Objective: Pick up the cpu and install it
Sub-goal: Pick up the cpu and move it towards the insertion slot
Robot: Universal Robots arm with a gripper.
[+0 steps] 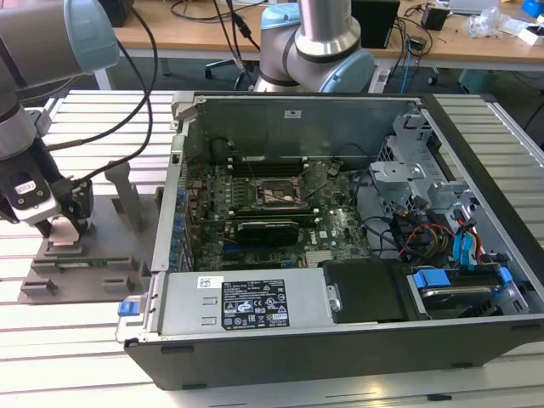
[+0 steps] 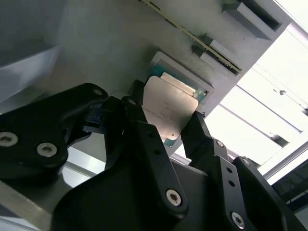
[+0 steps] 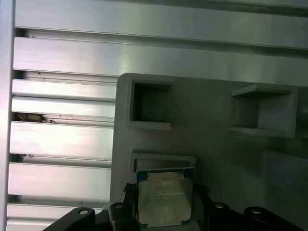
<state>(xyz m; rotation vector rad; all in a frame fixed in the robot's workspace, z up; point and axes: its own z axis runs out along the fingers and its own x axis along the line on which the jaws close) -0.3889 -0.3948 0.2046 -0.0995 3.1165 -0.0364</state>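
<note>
Exterior view / step: pick-up stage. The end effector (image 1: 64,223) is over the grey holder (image 1: 81,270) on the bench (image 1: 76,357), at 9 o'clock of the case (image 1: 340,340), on the exterior view's left.
Exterior view / cpu: the pale square right under the end effector is likely the cpu (image 1: 61,231). It is not installed.
Exterior view / socket: the socket (image 1: 276,195) is inside the case, at 3 o'clock from the holder and well apart from the cpu. The card (image 1: 268,228) lies just beside it.
Second wrist view / grip: the end effector is clenched on the cpu (image 2: 166,108), with fingers (image 2: 144,144) on two opposite edges and the metal top showing.
Second wrist view / place: the cpu is tilted, just beside the holder's pale recess (image 2: 180,72). Cannot tell whether it touches.
First wrist view / place: the cpu (image 3: 164,195) sits between the fingers, next to the recess (image 3: 162,161). The pockets (image 3: 150,103) are further along the holder.
Next move calls for (judgement): an even squeeze on the edges, the chip kept level, clearing the recess lip, and matching the socket's orientation.
Count: cpu 1; end effector 1; fingers 2; holder 1; recess 1; pockets 2; case 1; socket 1; card 1.
</note>
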